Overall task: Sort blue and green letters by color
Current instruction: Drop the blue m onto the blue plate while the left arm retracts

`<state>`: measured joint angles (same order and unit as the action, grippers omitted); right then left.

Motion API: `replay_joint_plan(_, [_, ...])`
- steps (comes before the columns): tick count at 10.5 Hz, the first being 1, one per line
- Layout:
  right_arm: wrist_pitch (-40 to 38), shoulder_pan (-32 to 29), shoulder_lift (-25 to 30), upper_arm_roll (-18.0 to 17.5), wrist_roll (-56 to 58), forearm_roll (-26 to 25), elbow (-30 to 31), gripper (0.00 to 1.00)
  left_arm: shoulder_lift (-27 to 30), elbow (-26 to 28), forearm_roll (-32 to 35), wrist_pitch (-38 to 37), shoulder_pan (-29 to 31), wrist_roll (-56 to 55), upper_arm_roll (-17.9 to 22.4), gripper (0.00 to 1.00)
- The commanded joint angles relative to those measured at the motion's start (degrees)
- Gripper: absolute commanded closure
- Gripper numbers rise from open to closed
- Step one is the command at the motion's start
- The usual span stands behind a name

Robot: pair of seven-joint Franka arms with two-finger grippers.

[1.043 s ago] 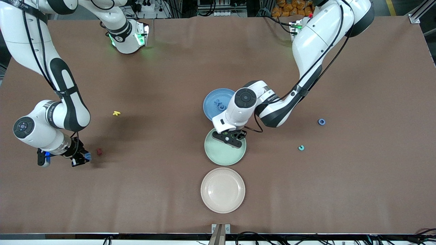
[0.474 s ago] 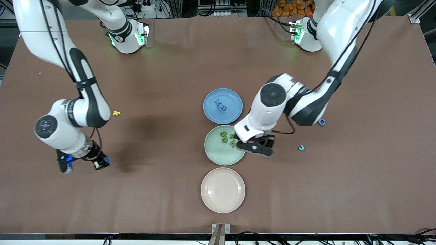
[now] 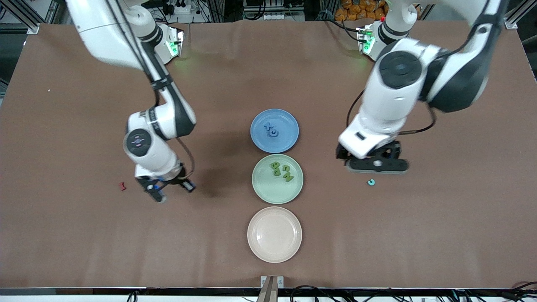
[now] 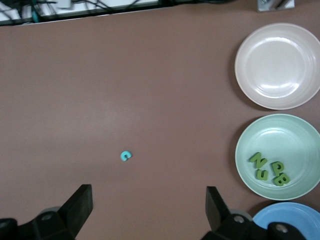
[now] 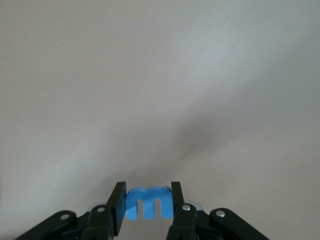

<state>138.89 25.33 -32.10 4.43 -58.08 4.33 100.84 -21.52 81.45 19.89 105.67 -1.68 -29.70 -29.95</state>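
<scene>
Both arms have swung a long way in the last second. Left gripper (image 3: 373,164) has come off the green plate (image 3: 268,193), where it hung a second ago, and now hangs over bare table toward the left arm's end, fingers (image 4: 80,200) spread wide with nothing between them. Just nearer the camera than it lies a teal letter (image 3: 371,182), alone on the cloth. The blue ring seen earlier toward that end is now out of sight under the arm.

Right gripper (image 3: 165,189) has travelled in from the right arm's end toward the plates and is now up over open table between the dark red piece (image 3: 122,186) and the green plate. Its fingers (image 5: 118,202) are clamped on a blue letter (image 5: 148,202), held flat between the pads, legs pointing down at the wrist camera.

On the plates: green letters (image 3: 281,171) sit clustered in the green plate, on the part farthest from the camera, four of them touching or nearly so. Two blue letters (image 3: 271,129) rest near the middle of the blue plate (image 3: 289,121), close together. The cream plate (image 3: 274,247), nearest the camera of the three, holds nothing. All three plates stand in a line down the middle of the table.
</scene>
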Motion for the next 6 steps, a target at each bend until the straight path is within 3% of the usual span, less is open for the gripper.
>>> replay_joint_plan(1, [-1.3, 8.6, 2.0, 0.6, 1.4, 1.2, 1.1, 0.88, 8.0, 2.3, -8.8, -5.1, 8.3, 10.8, 0.1, 0.0])
replay_joint_plan(4, [-1.4, 17.1, 1.4, 0.4, 1.6, 1.2, 0.9, 0.88, 10.7, 2.7, -12.7, -8.2, 14.0, 14.2, -0.1, 0.0])
replay_joint_plan(6, [-1.3, 21.9, 1.1, 0.3, 1.5, 1.2, 0.9, 0.87, 12.9, 4.5, -13.9, -8.5, 13.8, 14.8, 2.0, 0.0])
